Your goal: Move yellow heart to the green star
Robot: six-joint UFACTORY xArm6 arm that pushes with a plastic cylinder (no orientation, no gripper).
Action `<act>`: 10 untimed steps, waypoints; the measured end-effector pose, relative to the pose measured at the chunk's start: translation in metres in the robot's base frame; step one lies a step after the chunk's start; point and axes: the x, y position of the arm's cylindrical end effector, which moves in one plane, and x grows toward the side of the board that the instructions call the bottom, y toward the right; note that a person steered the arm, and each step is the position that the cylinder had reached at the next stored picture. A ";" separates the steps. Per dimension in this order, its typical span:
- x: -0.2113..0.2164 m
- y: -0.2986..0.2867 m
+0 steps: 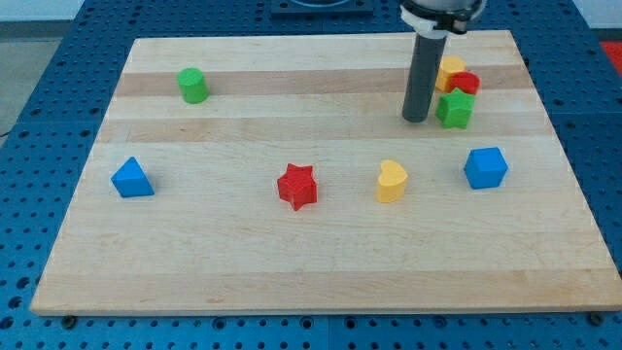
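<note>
1. The yellow heart (392,181) sits in the lower middle of the board (292,262), between the red star (297,187) on the view's left and the blue block (485,167) on the view's right; it touches neither.
2. Its goal, the green star (455,108), lies up and to the view's right, huddled against a red block (466,84) and a yellow block (449,70) behind it.
3. My tip (416,120) rests just beside the green star on its left, well apart from the heart; I have no pincer to open or close, only this rod, and it holds nothing.
4. To do this step well, I judge I must circle down to the heart's lower-left side; passing on the view's left of it avoids nudging it the wrong way.
5. Then I push up and rightward along the line to the green star; a centred contact should stop the heart from spinning off, and the blue block stays clear to the right.
6. Far off, a green block (193,86) and a blue triangle (131,178) play no part.
</note>
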 end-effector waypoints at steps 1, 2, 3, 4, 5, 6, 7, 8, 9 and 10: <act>0.000 0.013; 0.001 0.028; 0.011 0.032; 0.020 0.028; 0.020 -0.041; 0.027 -0.126; 0.065 -0.148; 0.095 -0.127; 0.126 -0.113; 0.148 -0.095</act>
